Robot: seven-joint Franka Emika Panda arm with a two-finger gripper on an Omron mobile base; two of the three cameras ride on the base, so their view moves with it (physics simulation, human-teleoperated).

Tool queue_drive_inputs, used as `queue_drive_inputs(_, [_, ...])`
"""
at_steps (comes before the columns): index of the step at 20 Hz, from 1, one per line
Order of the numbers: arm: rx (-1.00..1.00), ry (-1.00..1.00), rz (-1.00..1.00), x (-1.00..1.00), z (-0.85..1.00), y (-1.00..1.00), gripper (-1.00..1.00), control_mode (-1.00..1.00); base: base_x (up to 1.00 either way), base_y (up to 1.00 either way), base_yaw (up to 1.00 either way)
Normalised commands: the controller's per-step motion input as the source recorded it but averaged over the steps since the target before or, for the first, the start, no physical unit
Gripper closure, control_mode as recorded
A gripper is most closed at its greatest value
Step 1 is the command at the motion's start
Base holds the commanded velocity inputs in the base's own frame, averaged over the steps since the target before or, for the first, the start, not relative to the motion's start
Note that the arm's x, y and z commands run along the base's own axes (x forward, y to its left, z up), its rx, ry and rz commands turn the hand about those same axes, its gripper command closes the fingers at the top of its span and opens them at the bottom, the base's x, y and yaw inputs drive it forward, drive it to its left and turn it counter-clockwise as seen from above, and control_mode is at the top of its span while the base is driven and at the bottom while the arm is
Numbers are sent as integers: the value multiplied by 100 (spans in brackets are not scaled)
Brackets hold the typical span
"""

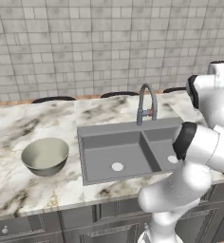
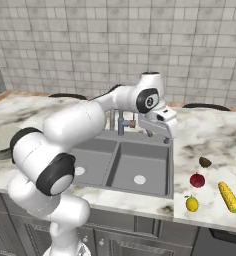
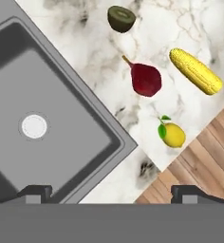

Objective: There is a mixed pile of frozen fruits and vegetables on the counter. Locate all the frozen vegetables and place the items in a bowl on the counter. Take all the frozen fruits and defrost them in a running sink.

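Gripper (image 3: 112, 191): two small dark fingertips (image 3: 34, 191) sit wide apart with nothing between them. In the right base view the gripper (image 2: 165, 134) hangs above the right rim of the sink (image 2: 121, 165), pointing down, over the edge where basin meets worktop.

Arm: white glossy segments with dark joints. It rises beside the sink's front edge, bends at a thick elbow, then reaches forward and across the sink's right basin, the wrist folded down.

Sink: grey, matte, rectangular, two basins each with a pale round drain (image 3: 34, 126). A tall curved grey faucet (image 1: 146, 102) stands at its back rim, with a small red detail at the base.

Counter (image 3: 147, 28): white-and-beige marble with brown veining, smooth, over grey panelled cabinets (image 1: 52, 225).

Mixed pile, all on the counter to the right of the sink, none touching another:
- olive-brown lump (image 3: 121, 19), halved oval with a paler cut face, nearest the back wall of the four.
- dark red fruit (image 3: 145, 79), rounded, smooth, short stem, in front of the lump, near the sink's right rim.
- small yellow round fruit (image 3: 172, 135) with a green leaf, closest to the counter's front edge.
- corn cob (image 3: 195, 71), elongated, yellow, bumpy kernel texture, farthest from the sink.

Bowl (image 1: 45, 155): round, deep, dull grey-olive metal with a thin rim, upright on the counter to the left of the sink, well apart from the pile.

Wood-plank floor (image 3: 199, 166) shows beyond the counter's front edge.
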Motion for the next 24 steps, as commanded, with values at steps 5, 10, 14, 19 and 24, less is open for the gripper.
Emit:
queue_drive_inputs(5, [1, 4, -8, 13, -23, -60, -100, -100, 0, 0, 0])
queue_drive_inputs(10, [-3, 6, -6, 17, -30, -50, -100, -100, 0, 0, 0])
queue_drive_inputs(14, [-3, 6, -4, 2, -38, -46, -100, -100, 0, 0, 0])
queue_drive_inputs(19, [0, 7, -1, -3, -41, -42, -100, -100, 0, 0, 0])
queue_drive_inputs(24, [-2, 11, 2, -35, -38, -11, -100, -100, 0, 0, 0])
